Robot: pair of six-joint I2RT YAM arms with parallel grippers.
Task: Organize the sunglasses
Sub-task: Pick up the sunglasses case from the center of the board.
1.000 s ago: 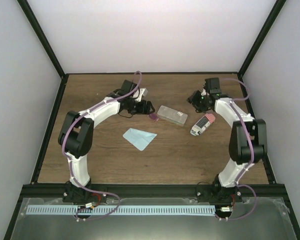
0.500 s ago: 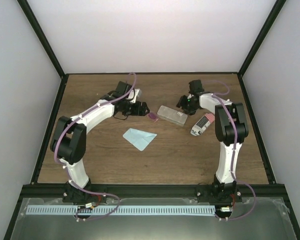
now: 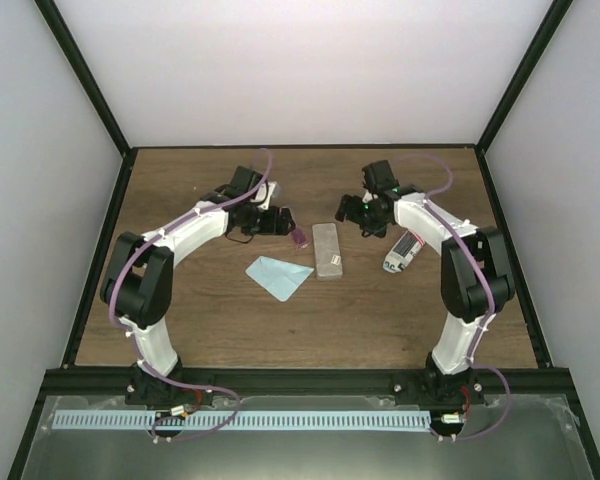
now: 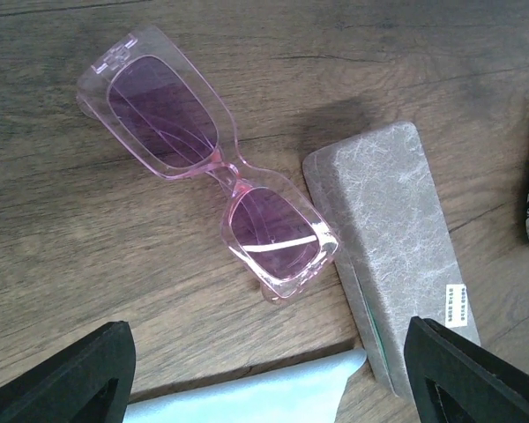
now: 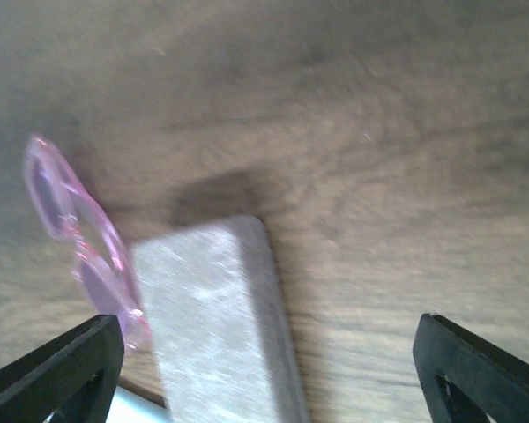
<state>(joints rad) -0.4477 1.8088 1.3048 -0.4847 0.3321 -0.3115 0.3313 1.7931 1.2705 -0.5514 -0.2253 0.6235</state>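
Pink-framed, purple-lensed sunglasses (image 4: 219,167); grey mottled case (image 4: 383,256); light blue cloth (image 3: 278,275).

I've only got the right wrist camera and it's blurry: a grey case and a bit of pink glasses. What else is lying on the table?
Observer: From above, a light blue cloth lies left of the grey case, nearer the robot.
Operator: Any other case around?
Observer: Yes, a striped case lies to the grey case's right.
Operator: Is anything being held on the other side?
Observer: No. The left fingers stand open with nothing between them, pointed at the pink sunglasses.
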